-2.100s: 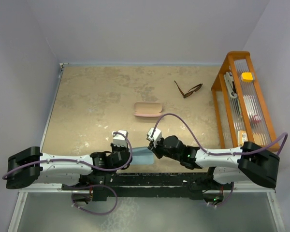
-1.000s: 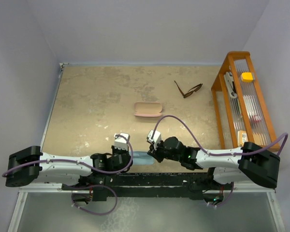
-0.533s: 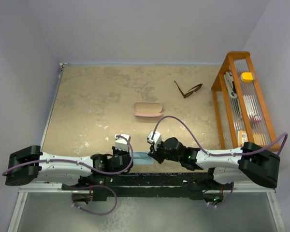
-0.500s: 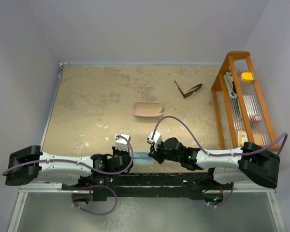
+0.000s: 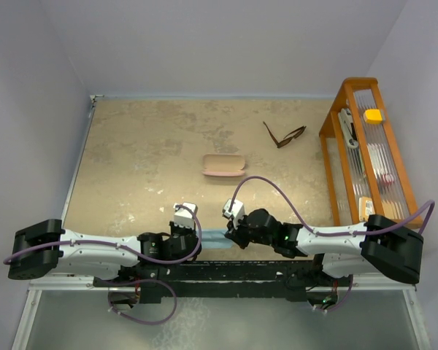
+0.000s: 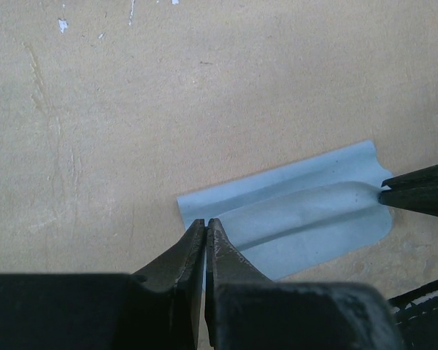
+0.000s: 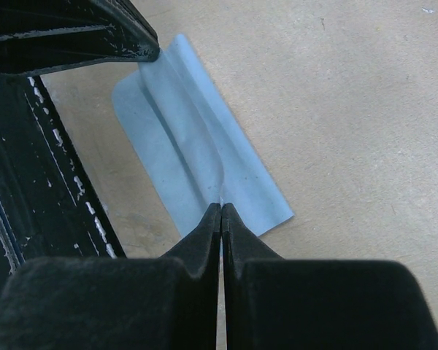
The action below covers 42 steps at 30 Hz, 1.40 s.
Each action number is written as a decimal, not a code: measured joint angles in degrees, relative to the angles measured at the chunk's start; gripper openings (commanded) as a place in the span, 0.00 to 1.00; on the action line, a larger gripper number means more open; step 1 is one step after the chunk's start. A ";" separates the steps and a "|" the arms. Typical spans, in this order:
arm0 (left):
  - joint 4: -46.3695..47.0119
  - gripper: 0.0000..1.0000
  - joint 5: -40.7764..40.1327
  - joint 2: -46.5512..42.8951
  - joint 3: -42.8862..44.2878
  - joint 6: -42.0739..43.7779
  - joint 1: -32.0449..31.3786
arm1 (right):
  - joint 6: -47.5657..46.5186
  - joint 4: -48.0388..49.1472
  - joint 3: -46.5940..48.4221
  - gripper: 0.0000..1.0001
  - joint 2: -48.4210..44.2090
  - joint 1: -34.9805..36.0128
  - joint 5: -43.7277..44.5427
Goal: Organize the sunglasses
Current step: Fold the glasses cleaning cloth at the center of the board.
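The sunglasses (image 5: 285,135), thin dark brown frame with temple arms spread, lie at the far right of the table, far from both arms. A pink oblong case (image 5: 224,165) lies open at mid-table. A light blue cloth (image 5: 214,238) lies folded lengthwise by the near edge, between the grippers. My left gripper (image 6: 205,222) is shut on the left end of the cloth (image 6: 299,219). My right gripper (image 7: 221,206) is shut on the raised crease at the cloth's (image 7: 190,146) right end. In the top view the left gripper (image 5: 198,237) and right gripper (image 5: 230,235) face each other across the cloth.
A wooden rack (image 5: 350,86) with small items, one of them yellow, stands along the right edge. The black mounting rail (image 7: 36,182) of the arm bases runs just in front of the cloth at the table's near edge.
Both grippers have drawn slightly toward the near edge and lowered with the cloth, which now lies flatter and narrower. Sunglasses and case have not moved.
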 measured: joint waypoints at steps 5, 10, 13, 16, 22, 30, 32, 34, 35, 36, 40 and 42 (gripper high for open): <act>0.02 0.00 0.02 0.52 0.00 -0.39 -0.35 | 0.00 0.00 0.00 0.00 0.00 0.15 0.02; 0.07 0.00 0.02 0.74 0.00 -1.09 -0.74 | 0.02 0.00 0.00 0.00 0.00 0.15 0.02; 0.07 0.00 -0.02 0.76 0.00 -1.33 -0.98 | 0.02 0.00 0.00 0.00 0.00 0.17 0.02; 0.07 0.00 -0.04 0.76 0.00 -1.38 -1.09 | 0.02 -0.02 0.00 0.00 0.00 0.28 0.02; 0.04 0.00 -0.20 0.76 0.00 -1.49 -1.14 | 0.17 -0.04 0.00 0.00 0.00 0.52 0.02; 0.04 0.00 -0.50 0.76 0.00 -1.81 -1.49 | 0.39 -0.20 0.00 0.00 0.00 0.59 0.04; 0.04 0.00 -0.61 0.76 0.00 -1.90 -1.51 | 0.39 -0.33 0.00 0.00 0.00 0.59 0.04; 0.04 0.00 -0.63 0.76 0.00 -1.95 -1.53 | 0.42 -0.44 0.00 0.05 0.00 0.61 0.04; 0.04 0.00 -0.66 0.76 0.00 -1.97 -1.57 | 0.42 -0.44 0.00 0.09 0.00 0.63 0.04; 0.04 0.00 -0.70 0.76 0.00 -2.21 -1.64 | 0.48 -0.44 0.00 0.10 0.00 0.63 0.02; 0.04 0.00 -0.81 0.76 0.00 -2.38 -1.88 | 0.90 -0.42 -0.02 0.14 0.00 0.76 -0.20; 0.04 0.00 -0.81 0.76 0.00 -2.40 -1.90 | 1.07 -0.42 -0.13 0.16 -0.02 0.85 -0.46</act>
